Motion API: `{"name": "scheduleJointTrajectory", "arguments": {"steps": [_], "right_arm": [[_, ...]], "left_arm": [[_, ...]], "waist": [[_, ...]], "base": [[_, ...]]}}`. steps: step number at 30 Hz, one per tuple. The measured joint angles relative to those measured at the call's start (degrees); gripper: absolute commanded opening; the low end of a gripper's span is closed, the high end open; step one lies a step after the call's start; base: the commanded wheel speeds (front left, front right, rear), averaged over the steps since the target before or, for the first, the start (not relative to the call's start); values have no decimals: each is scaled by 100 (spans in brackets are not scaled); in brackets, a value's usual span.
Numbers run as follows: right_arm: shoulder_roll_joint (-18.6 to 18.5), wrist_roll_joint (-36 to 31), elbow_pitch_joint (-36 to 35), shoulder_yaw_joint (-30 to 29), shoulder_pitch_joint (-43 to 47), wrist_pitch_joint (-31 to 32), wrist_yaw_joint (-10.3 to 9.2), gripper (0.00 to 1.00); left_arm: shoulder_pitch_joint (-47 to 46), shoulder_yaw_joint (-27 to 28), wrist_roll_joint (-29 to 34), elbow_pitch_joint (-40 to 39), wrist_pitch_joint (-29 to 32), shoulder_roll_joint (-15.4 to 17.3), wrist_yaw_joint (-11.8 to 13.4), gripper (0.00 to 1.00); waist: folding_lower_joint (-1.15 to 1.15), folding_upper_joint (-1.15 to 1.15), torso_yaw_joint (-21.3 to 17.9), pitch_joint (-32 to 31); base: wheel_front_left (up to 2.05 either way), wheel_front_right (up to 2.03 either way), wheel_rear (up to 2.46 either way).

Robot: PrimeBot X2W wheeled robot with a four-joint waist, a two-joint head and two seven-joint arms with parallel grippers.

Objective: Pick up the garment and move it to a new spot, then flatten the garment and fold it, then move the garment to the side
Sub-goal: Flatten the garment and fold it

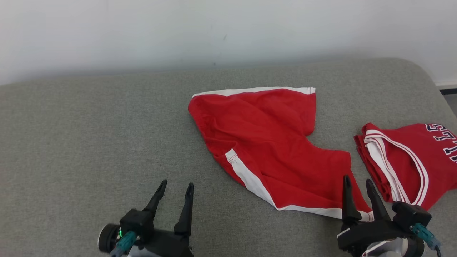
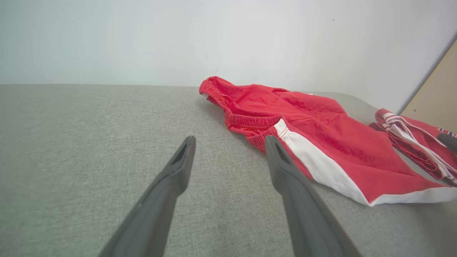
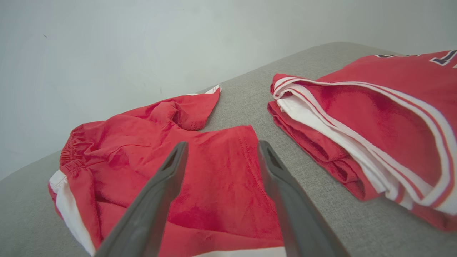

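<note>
The garment (image 1: 271,142) is a pair of red shorts with white trim, lying crumpled and partly spread on the grey padded surface (image 1: 89,142). It also shows in the left wrist view (image 2: 321,139) and the right wrist view (image 3: 200,171). My right gripper (image 1: 358,184) hovers open over the shorts' near right corner, its fingers (image 3: 167,178) apart above the red cloth with nothing between them. My left gripper (image 1: 177,187) stands open to the left of the shorts, its right finger (image 2: 285,175) close to the white side stripe.
A folded red jersey (image 1: 410,160) with white and navy trim lies at the right, close beside the shorts; it appears again in the right wrist view (image 3: 375,117). A pale wall (image 1: 214,32) runs behind the surface. Bare grey padding stretches to the left.
</note>
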Motion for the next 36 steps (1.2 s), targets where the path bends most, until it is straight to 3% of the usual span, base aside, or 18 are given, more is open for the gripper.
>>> {"name": "scheduleJointTrajectory", "arguments": {"steps": [8, 14, 27, 34, 35, 36], "right_arm": [[-1, -7, -123, 200, -264, 0, 0, 100], [0, 5, -176, 265, -367, 0, 0, 100], [1, 67, -130, 490, -475, 0, 0, 100], [1, 89, -77, 600, -499, 0, 0, 100], [1, 89, -75, 606, -502, 0, 0, 100], [0, 90, -68, 616, -504, 0, 1, 100]], "left_arm": [[-1358, -871, 14, 1272, -1, 12, -118, 100], [-2117, -1545, -577, 1501, 0, 275, -144, 100], [-2644, -2387, -1513, 1730, -1, 611, -145, 100], [-2854, -2543, -1469, 2201, -1, 655, -144, 100], [-2865, -2622, -1488, 2292, -1, 637, -144, 85], [-2887, -2705, -1513, 2381, -1, 628, -144, 40]], "waist": [[1, 1, -293, 410], [1, 1, -505, 717], [1, 1, -747, 1029], [1, 0, -767, 1051], [0, 0, -768, 1057], [0, 1, -772, 1063]], "base": [[0, 0, 0], [0, 0, 0], [0, 0, 0], [0, 0, 0], [0, 0, 0], [0, 0, 0]]}}
